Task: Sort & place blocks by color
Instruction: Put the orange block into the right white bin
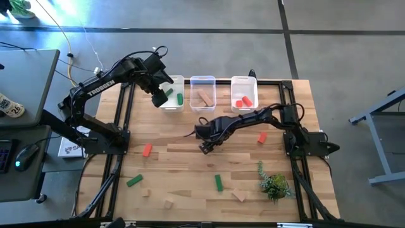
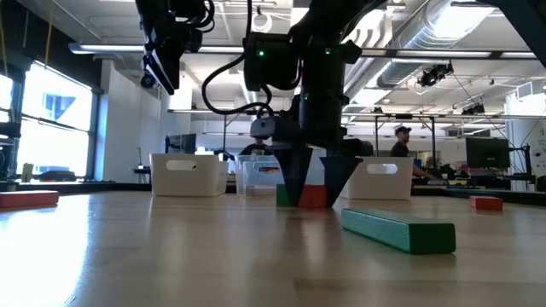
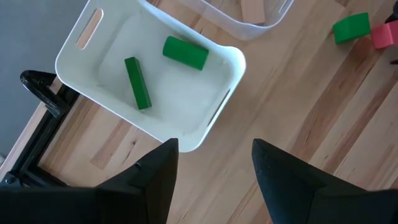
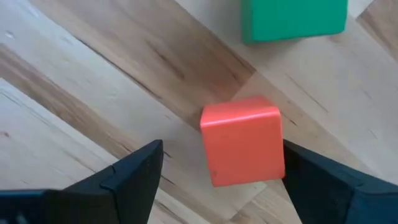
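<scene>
My right gripper (image 4: 222, 148) is open and low over the table's middle (image 1: 206, 147), pointing down. Its fingers stand on either side of a red cube (image 4: 242, 140) that rests on the table. A green cube (image 4: 292, 18) lies just beyond it. In the low view the red cube (image 2: 312, 198) shows between the fingertips. My left gripper (image 3: 214, 146) is open and raised (image 1: 159, 95) over the left bin (image 3: 81, 68), which holds two green blocks (image 3: 137, 83). Loose red (image 1: 147, 150), green (image 1: 218, 183) and tan (image 1: 239, 195) blocks lie on the table. My right gripper comes from above, pointing down, with one finger (image 4: 311, 174) right against the red cube's side (image 4: 277, 143) and the other well apart. I cannot tell whether that finger touches it. The cube sits flat on the table.
Three bins stand along the far edge: the left with green (image 1: 172, 93), the middle with tan (image 1: 203, 95), the right with red (image 1: 243, 95). A leafy plant sprig (image 1: 274, 185) lies near the right front. Another red block (image 1: 262, 137) lies right of my right gripper. A person stands in the room beyond.
</scene>
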Motion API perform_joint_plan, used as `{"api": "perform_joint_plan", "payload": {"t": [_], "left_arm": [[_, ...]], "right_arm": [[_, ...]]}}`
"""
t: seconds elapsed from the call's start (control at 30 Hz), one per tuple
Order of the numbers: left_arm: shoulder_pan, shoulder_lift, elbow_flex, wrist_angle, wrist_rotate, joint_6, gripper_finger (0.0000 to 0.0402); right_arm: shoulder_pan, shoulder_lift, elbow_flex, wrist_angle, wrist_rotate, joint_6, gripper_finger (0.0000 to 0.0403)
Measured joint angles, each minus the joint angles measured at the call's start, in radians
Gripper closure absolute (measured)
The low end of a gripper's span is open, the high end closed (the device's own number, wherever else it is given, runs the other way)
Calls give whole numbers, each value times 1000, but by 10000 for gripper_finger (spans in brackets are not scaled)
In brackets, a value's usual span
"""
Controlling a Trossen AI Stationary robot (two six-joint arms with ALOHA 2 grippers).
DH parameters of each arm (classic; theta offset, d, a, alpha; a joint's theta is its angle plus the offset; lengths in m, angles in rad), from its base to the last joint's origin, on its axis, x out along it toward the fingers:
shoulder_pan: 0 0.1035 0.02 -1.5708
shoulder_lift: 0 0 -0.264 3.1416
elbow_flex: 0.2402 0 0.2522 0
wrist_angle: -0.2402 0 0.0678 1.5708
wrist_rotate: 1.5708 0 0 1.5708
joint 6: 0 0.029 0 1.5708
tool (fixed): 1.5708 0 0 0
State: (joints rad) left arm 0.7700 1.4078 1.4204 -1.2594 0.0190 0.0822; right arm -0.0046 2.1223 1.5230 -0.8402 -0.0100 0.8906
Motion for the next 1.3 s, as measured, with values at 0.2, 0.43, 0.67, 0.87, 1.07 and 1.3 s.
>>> {"api": "perform_joint_plan", "payload": {"t": [0.2,0.43,0.67,0.87,1.07,1.3], "left_arm": [[0,0,0,0,0,12,209],[0,0,0,0,0,18,209],[0,0,0,0,0,17,209],[0,0,0,0,0,0,209],[0,0,0,11,0,-46,209],[0,0,0,20,1,-129,209]], "right_arm": [[-13,0,0,-11,7,3,179],[-19,-2,1,-25,7,-20,297],[-25,-19,-1,-57,43,-54,297],[-48,-92,-1,-84,87,-89,297],[-117,-201,0,-127,154,-173,297],[-235,-334,0,-185,286,-306,297]]}}
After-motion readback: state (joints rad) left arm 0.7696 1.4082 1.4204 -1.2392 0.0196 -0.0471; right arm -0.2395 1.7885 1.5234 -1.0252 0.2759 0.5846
